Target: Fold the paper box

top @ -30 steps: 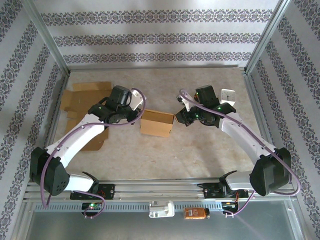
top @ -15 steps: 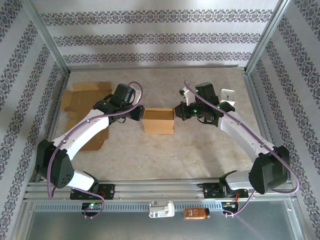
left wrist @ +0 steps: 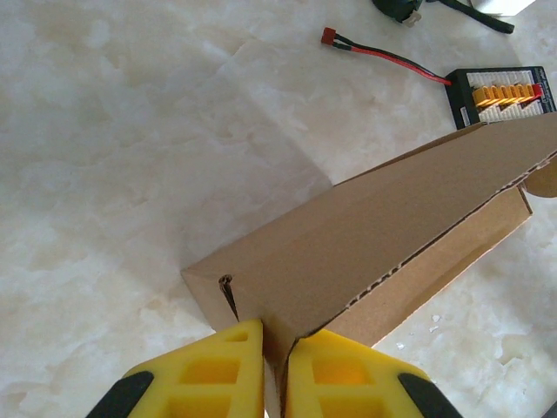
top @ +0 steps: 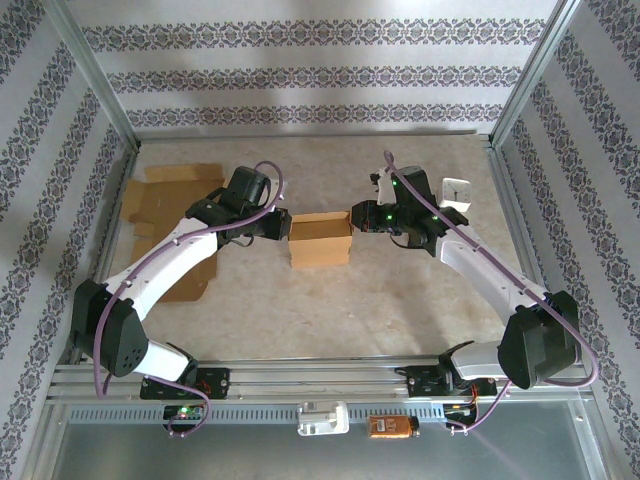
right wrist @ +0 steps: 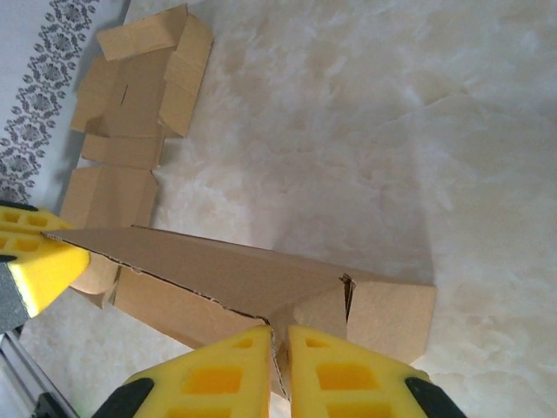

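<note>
The brown paper box [top: 320, 240] stands partly formed in the middle of the table, its top open. My left gripper [top: 283, 228] is shut on the box's left end wall; in the left wrist view its yellow fingers [left wrist: 209, 370] pinch the cardboard edge of the box [left wrist: 365, 235]. My right gripper [top: 356, 217] is shut on the right end wall. The right wrist view shows the right gripper [right wrist: 280, 366] clamping a thin flap of the box [right wrist: 244, 270], with a yellow finger of the left gripper [right wrist: 35, 257] at the far end.
Flat cardboard blanks [top: 170, 200] lie at the back left, also in the right wrist view [right wrist: 130, 96]. A white device [top: 455, 190] sits at the back right. A black charger [left wrist: 500, 91] with a red cable [left wrist: 383, 54] lies beyond the box. Metal frame posts border the table.
The box has turned square to the table and shifted slightly back. The left gripper has closed on its left wall. The right gripper moved back, staying on the right wall.
</note>
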